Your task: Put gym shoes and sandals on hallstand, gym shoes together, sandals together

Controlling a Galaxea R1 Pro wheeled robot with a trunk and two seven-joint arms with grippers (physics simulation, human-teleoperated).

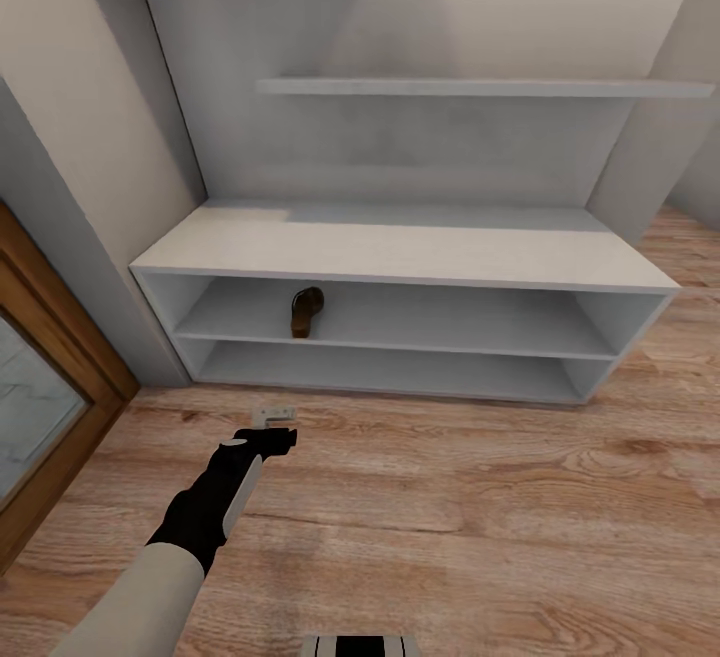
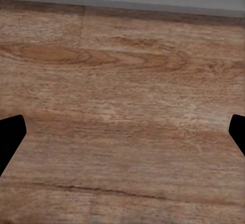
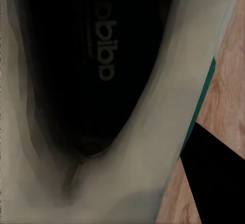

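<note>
Mirrored "adidas" wordmark, printed on gym shoe (image 3: 102, 40) dark insole

One sandal (image 1: 306, 311) lies on the hallstand's (image 1: 400, 247) upper shelf row, at about nine o'clock from the unit's middle. One gym shoe (image 3: 127, 157) appears in the right wrist view, seen close up. The hallstand is one unit with two open shelf rows; one wall shelf (image 1: 480, 88) hangs at twelve o'clock above it. One arm (image 1: 205, 512) reaches in at seven o'clock.
</note>
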